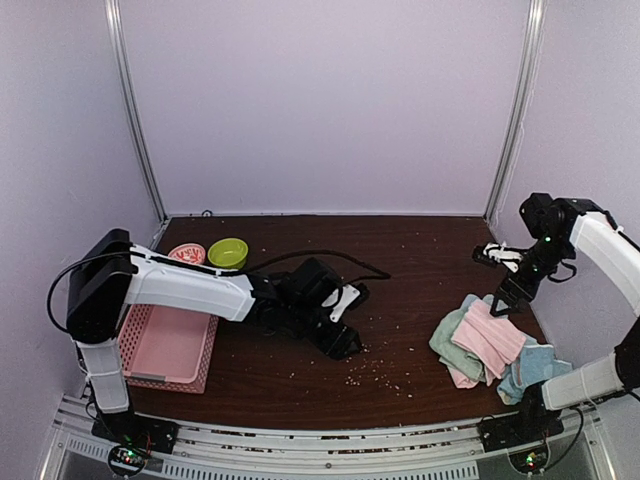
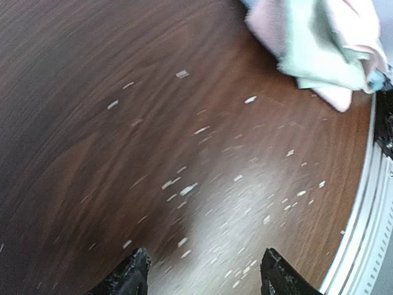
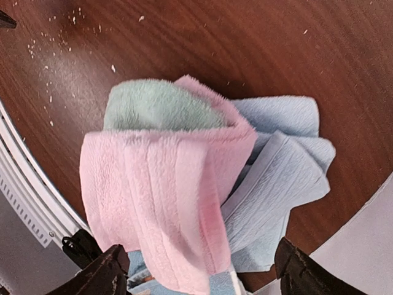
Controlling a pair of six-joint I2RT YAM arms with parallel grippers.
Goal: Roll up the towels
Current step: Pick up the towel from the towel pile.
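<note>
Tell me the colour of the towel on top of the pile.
The top towel is pink, clearest in the right wrist view.

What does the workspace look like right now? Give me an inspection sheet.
Surface: dark wood table, scattered with pale crumbs.
Towels: pink towel atop mint towel and blue towel, one loose heap at right; none visibly rolled.
Clutter: basket at near left; green bowl and pink bowl behind it.
Claws: left claw open, empty, over mid-table; right claw open above the heap.
Cables: black cable lying across mid-table.
Surroundings: lilac walls; metal rail at near edge.
</note>
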